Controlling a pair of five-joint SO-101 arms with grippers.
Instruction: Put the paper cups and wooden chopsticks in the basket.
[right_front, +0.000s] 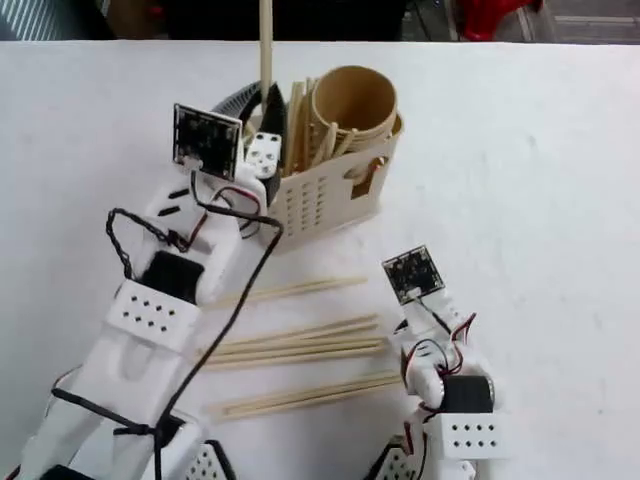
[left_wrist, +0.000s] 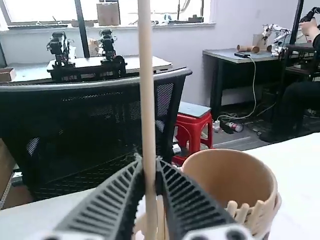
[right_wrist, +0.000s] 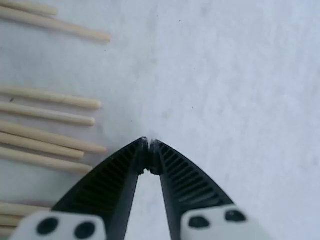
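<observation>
Two ribbed fingers (left_wrist: 172, 195) of your left gripper (left_wrist: 149, 163) are pinched tight on one chopstick (left_wrist: 145, 75); it stands upright between them and rises well above their tips. Just past those fingers is the cup (left_wrist: 227, 180), mouth up, tan inside; it sits in the basket (right_front: 320, 200), at the far side of the table (right_front: 540, 150). More sticks (right_front: 298, 125) lean in the basket between the cup and your left gripper; that gripper is at the basket's left rim, with its arm running back over the table toward the near edge.

The fingertips (right_wrist: 144, 146) of your right gripper (right_wrist: 149, 145) are closed on each other, with nothing between them; they are low over bare table, and you cannot tell whether they touch it. Just beside them lie the ends of the loose sticks (right_wrist: 50, 97), all flat on the table and roughly parallel; in the high view they lie in three rough groups between your two arms, nearer you than the basket and apart from it.
</observation>
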